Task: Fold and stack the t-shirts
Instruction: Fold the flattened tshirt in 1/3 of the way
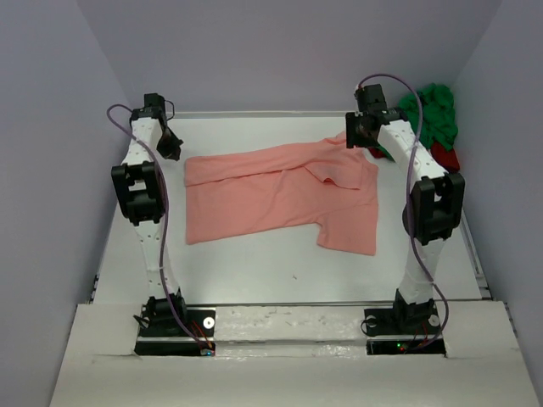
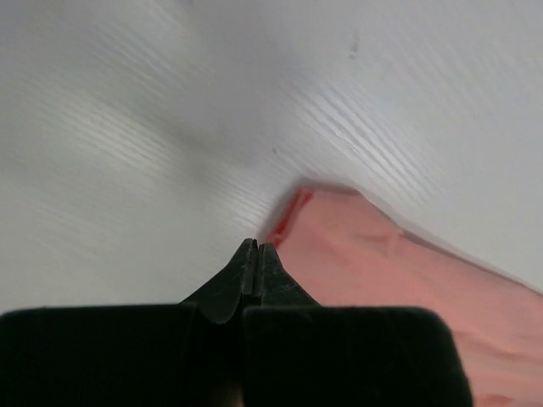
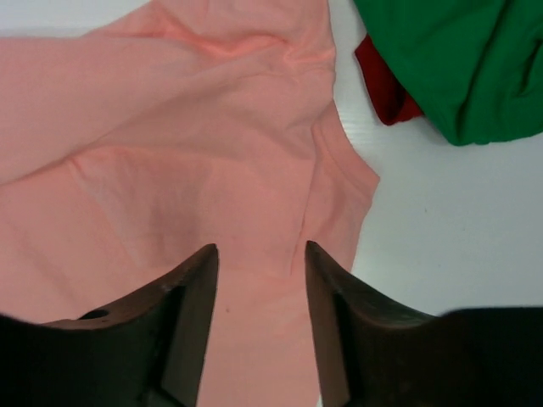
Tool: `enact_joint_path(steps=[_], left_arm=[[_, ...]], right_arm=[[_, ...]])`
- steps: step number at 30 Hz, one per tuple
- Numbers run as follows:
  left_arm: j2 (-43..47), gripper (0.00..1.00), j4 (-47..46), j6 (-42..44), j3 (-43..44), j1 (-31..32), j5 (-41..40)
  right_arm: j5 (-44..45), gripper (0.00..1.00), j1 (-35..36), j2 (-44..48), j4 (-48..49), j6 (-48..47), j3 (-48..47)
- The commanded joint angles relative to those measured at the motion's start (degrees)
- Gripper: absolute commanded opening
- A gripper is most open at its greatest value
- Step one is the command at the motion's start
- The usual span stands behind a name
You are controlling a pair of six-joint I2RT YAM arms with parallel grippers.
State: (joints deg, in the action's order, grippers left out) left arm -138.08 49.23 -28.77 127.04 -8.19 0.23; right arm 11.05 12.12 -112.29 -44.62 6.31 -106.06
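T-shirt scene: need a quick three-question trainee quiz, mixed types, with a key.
1. True or false: the left gripper is shut.
2. Pick one. The open right gripper is over: A) the pink shirt B) a cardboard box C) a folded towel.
3. Short answer: what colour is the crumpled shirt in the far right corner?

Key: 1 true; 2 A; 3 green.
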Motion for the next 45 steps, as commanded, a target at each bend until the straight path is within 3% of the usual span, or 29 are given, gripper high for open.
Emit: enact_joint_path(steps=[1, 2, 5, 9, 14, 18, 22, 24, 27, 35, 45], left_arm=[[15.11, 0.0, -3.96, 0.12, -4.07, 4.31, -0.76], [17.65, 0.0, -5.54, 0.3, -6.69, 6.06, -0.5], [20.04, 0.0, -6.96, 1.79, -9.35, 7.83, 1.61], [18.2, 0.0, -6.96, 1.97, -12.25, 10.91, 5.03], [13.99, 0.0, -9.33, 1.53, -15.25, 11.08, 9.96], [10.73, 0.0, -9.59, 1.7, -14.37, 11.0, 12.95], [9.67, 0.0, -10.82, 1.88, -15.68, 11.09, 14.71], [9.94, 0.0, -12.4, 1.88, -17.61, 11.17, 15.15], [9.76, 0.0, -13.28, 2.23, -19.02, 11.17, 15.59], [8.62, 0.0, -12.67, 2.67, -19.03, 12.31, 14.36], [7.56, 0.0, -12.58, 2.93, -19.2, 13.9, 13.39]], right_arm=[[0.99, 0.56, -0.77, -7.92, -2.39, -3.41, -10.89], [-0.05, 0.56, -0.78, -12.21, -3.71, -3.14, -17.8], [-2.51, 0.57, -1.92, -18.03, -7.05, -3.49, -26.8], [-6.12, 0.56, -2.98, -26.74, -9.96, -3.32, -40.18], [-7.88, 0.48, -4.56, -28.42, -7.59, -4.54, -39.93], [-9.38, 0.49, -5.62, -28.6, -4.78, -5.69, -37.56], [-12.35, 0.57, -7.81, -29.56, -3.46, -7.89, -37.9], [-13.76, 0.67, -8.42, -30.0, -1.45, -8.59, -37.38], [-15.35, 0.71, -9.04, -30.35, 0.76, -9.29, -36.24], [-19.39, 0.63, -9.04, -33.08, 8.75, -10.61, -32.9], [-20.72, 0.51, -9.04, -37.39, 10.25, -9.73, -35.97]])
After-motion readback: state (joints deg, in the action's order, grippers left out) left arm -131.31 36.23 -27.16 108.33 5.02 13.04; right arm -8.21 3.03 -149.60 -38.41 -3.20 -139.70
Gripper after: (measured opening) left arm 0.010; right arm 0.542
